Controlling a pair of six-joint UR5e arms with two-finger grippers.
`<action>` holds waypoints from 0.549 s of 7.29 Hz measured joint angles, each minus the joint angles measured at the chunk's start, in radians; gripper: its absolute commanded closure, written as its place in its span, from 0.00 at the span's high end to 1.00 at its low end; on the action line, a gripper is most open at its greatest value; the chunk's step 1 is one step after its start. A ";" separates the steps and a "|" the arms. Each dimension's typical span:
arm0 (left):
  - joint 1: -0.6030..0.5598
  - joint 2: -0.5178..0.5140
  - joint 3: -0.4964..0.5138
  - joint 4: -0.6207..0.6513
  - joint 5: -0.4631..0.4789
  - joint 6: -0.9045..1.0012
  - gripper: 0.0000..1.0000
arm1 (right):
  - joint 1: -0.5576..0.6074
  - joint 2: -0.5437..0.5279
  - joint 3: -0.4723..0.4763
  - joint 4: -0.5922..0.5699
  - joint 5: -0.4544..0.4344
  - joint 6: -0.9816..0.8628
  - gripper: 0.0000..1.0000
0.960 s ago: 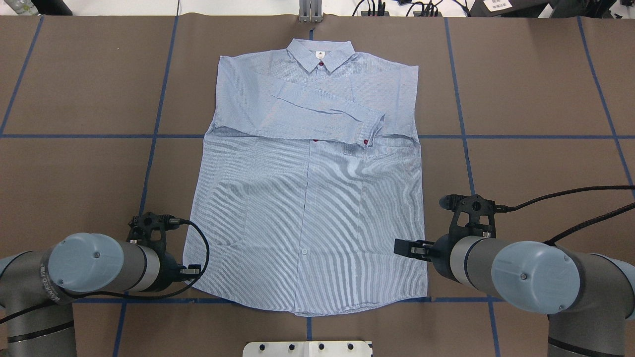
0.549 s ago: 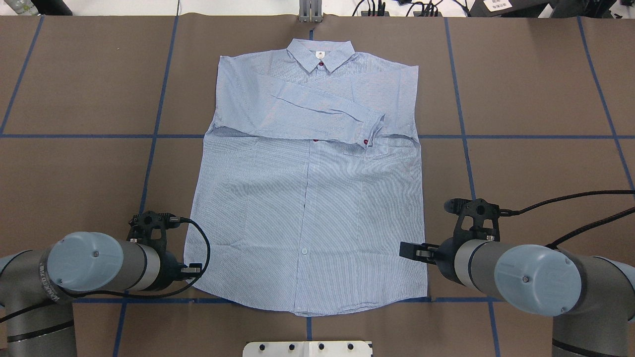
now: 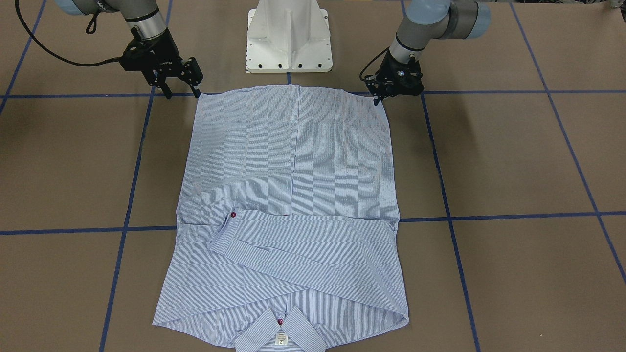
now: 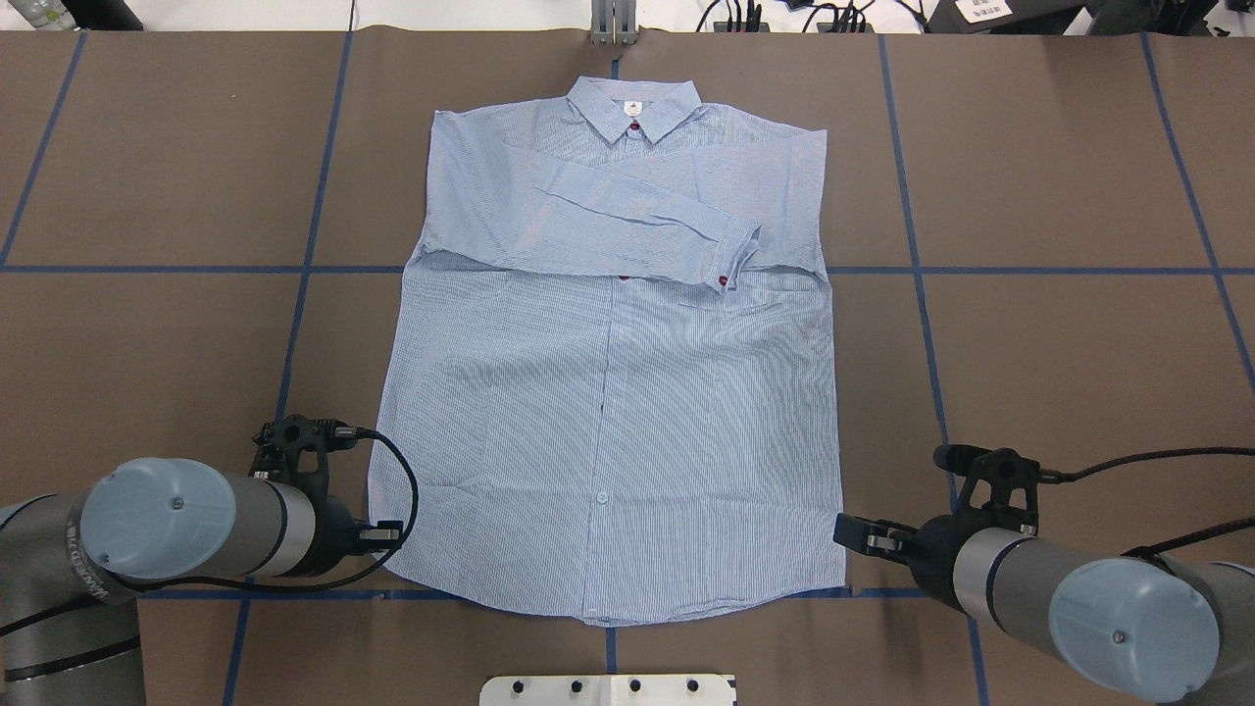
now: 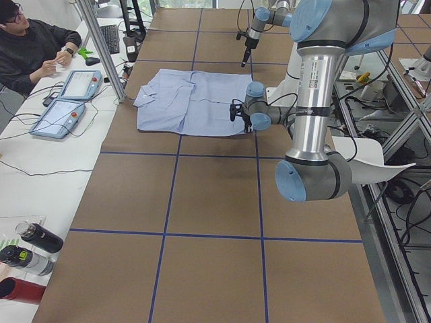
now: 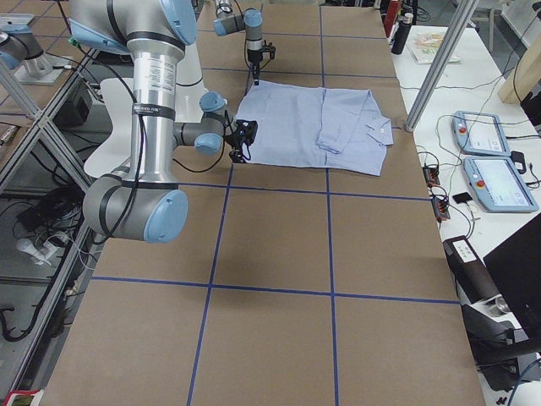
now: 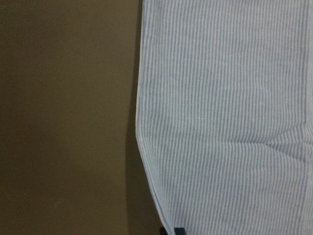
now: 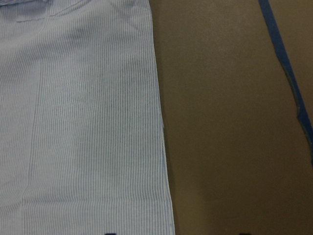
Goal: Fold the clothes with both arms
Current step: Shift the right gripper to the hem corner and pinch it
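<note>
Open table either side of shirt

From overhead, my forearm covers most of my left gripper. Only a tip shows there, and its wrist view catches just a dark sliver at the bottom edge, but the front view shows those jaws closed on the shirt's corner. My right gripper appears in its wrist view only as two specks at the bottom edge. Both wrist views cut off the shirt. The top sleeve hides much of the sleeve beneath it and part of the pocket. The front view clips the collar, and the label is too small to read. The left side view cuts off a person.
</note>
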 measured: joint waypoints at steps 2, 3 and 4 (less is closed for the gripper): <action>-0.003 0.012 -0.039 0.000 0.000 0.000 0.00 | -0.055 0.005 -0.008 0.008 -0.063 0.083 0.54; -0.004 0.014 -0.049 0.000 0.001 0.000 0.00 | -0.078 0.013 -0.014 0.009 -0.091 0.108 0.53; -0.005 0.014 -0.054 0.000 0.003 0.000 0.00 | -0.107 0.018 -0.025 0.010 -0.128 0.137 0.53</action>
